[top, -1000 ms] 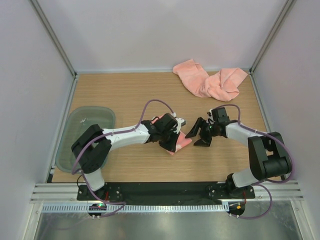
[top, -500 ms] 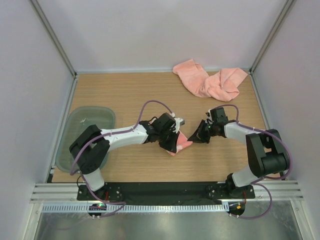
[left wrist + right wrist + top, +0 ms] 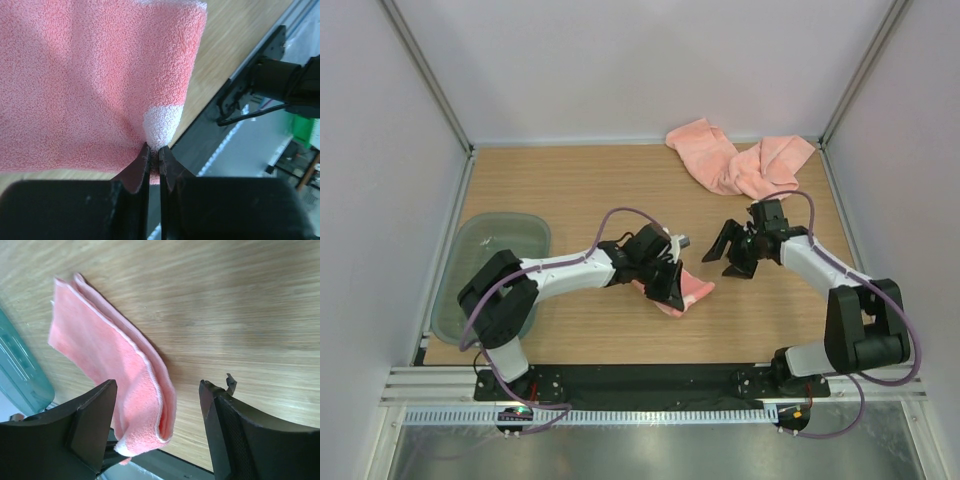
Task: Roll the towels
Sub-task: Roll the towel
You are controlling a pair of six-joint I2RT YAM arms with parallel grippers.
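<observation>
A wooden table (image 3: 570, 190) is being shown, walled by white panels (image 3: 640, 60) at its far and side edges. A translucent grey-green tray (image 3: 505, 218) is being kept at its left edge. A black base plate (image 3: 650, 378) and white slotted strip (image 3: 650, 415) are being seen along its near edge.

— What's lost to you in the overhead?
— My left gripper (image 3: 672, 292) lies over the folded towel (image 3: 696, 291); I see only a pink edge. The left arm (image 3: 505, 295) hides the near corner of the tray (image 3: 506, 215). I cannot count the cloths in the heap of towels (image 3: 740, 168) at the back, and any marks on them are too small.
— And the wrists?
— On the left wrist the towel runs off the top and left edges, and everything beyond the table is blurred. On the right wrist the towel's near end goes partly behind a finger (image 3: 92, 420) of my right gripper (image 3: 159, 386), and the left edge cuts the tray.
</observation>
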